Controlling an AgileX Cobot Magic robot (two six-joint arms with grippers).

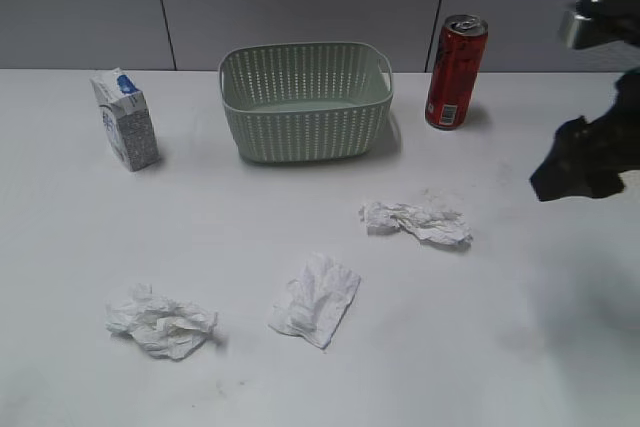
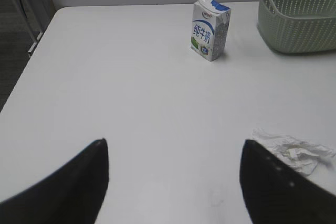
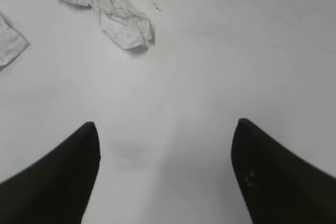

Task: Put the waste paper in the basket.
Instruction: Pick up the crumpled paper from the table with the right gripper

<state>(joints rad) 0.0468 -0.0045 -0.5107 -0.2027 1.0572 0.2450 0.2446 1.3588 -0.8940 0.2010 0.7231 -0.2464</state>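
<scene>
Three crumpled white waste paper wads lie on the white table: one front left (image 1: 160, 322), one in the middle (image 1: 315, 299), one to the right (image 1: 418, 219). The pale green lattice basket (image 1: 305, 132) stands empty at the back centre. My right gripper (image 1: 583, 162) hovers at the right edge; its wrist view shows it open and empty (image 3: 166, 124), with the right wad (image 3: 105, 9) ahead and the middle wad (image 3: 8, 43) at the left edge. My left gripper (image 2: 172, 145) is open and empty, out of the exterior view, with the front-left wad (image 2: 294, 148) beside its right finger.
A blue-and-white carton (image 1: 125, 119) stands at the back left, also in the left wrist view (image 2: 210, 29), with the basket (image 2: 299, 17) to its right. A red drink can (image 1: 456, 72) stands right of the basket. A grey wall lies behind.
</scene>
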